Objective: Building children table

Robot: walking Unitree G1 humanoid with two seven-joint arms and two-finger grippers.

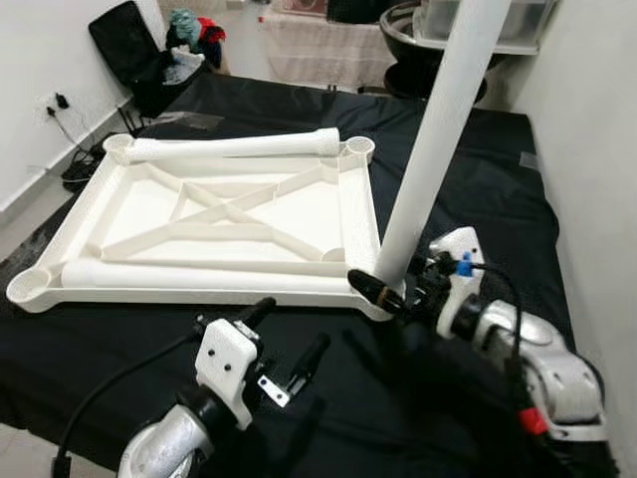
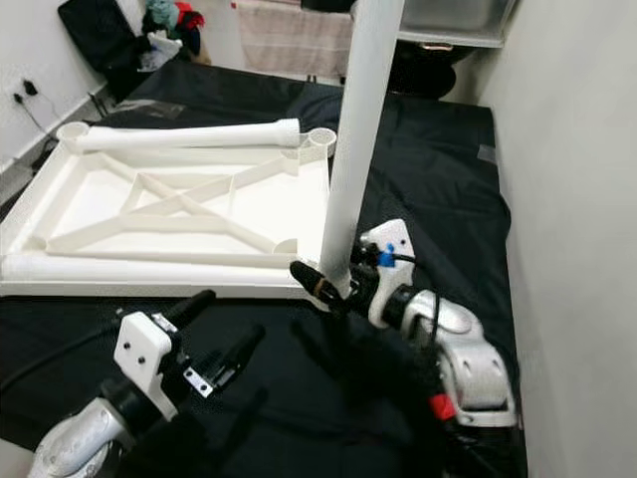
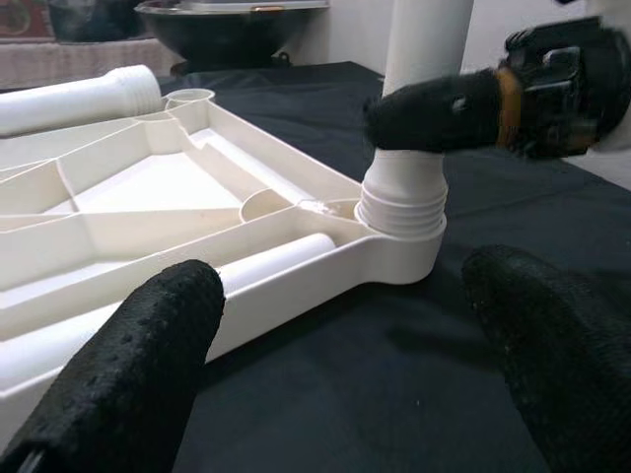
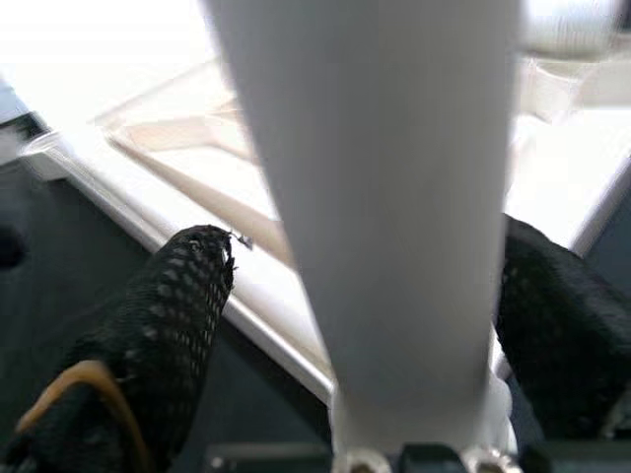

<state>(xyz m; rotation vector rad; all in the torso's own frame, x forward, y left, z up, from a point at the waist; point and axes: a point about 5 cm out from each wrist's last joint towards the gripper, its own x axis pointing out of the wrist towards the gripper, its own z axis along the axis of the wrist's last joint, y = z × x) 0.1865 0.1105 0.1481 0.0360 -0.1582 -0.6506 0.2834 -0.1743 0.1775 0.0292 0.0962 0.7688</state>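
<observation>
White plastic children's tabletop (image 1: pixel 149 214) lies upside down on a black sheet (image 1: pixel 458 169), two loose legs (image 1: pixel 234 147) resting across it. The right gripper (image 1: pixel 383 289) is open around an upright leg (image 1: pixel 438 139) just above its threaded base, seated in the near corner socket (image 3: pixel 399 232). The left gripper (image 1: pixel 289 344) hovers nearby, fingers spread and empty.
</observation>
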